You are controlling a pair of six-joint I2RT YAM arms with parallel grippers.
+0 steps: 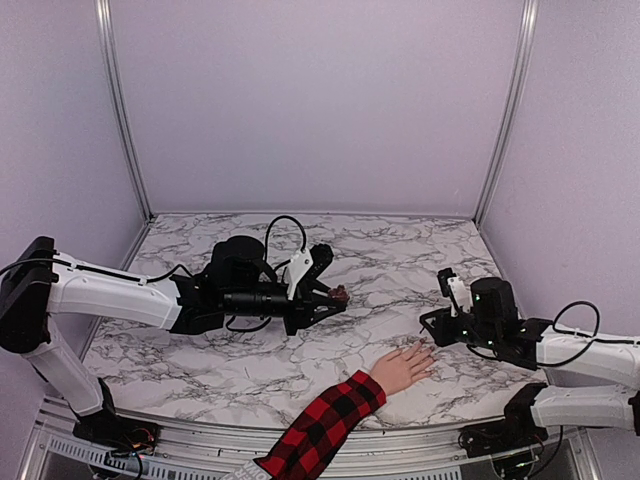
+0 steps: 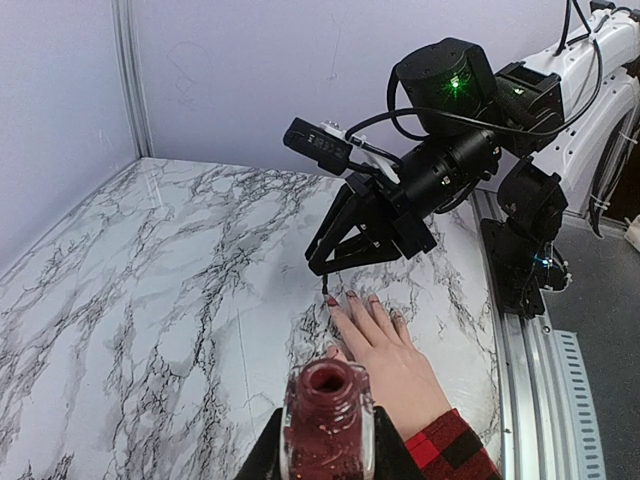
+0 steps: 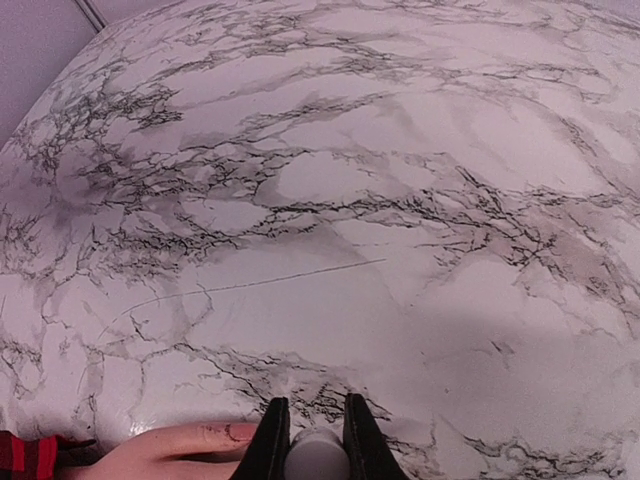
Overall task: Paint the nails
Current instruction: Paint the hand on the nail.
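A pale hand (image 1: 403,368) in a red-and-black plaid sleeve (image 1: 325,425) lies flat on the marble table, fingers pointing away from the near edge. In the left wrist view its nails (image 2: 352,297) show dark-red marks. My left gripper (image 1: 335,295) is shut on the open dark-red polish bottle (image 2: 328,420) and holds it upright left of the hand. My right gripper (image 1: 430,325) is shut on the white brush cap (image 3: 315,460). The thin brush (image 2: 327,290) hangs just at the tip of the outermost fingernail (image 2: 333,301). One finger and its nail (image 3: 238,432) show left of my right fingers (image 3: 272,440).
The marble table (image 1: 250,360) has lilac walls on three sides, with metal posts (image 1: 125,110) at the back corners. A metal rail (image 1: 400,455) runs along the near edge. The right arm's base and cables (image 2: 525,230) stand off to the right of the hand.
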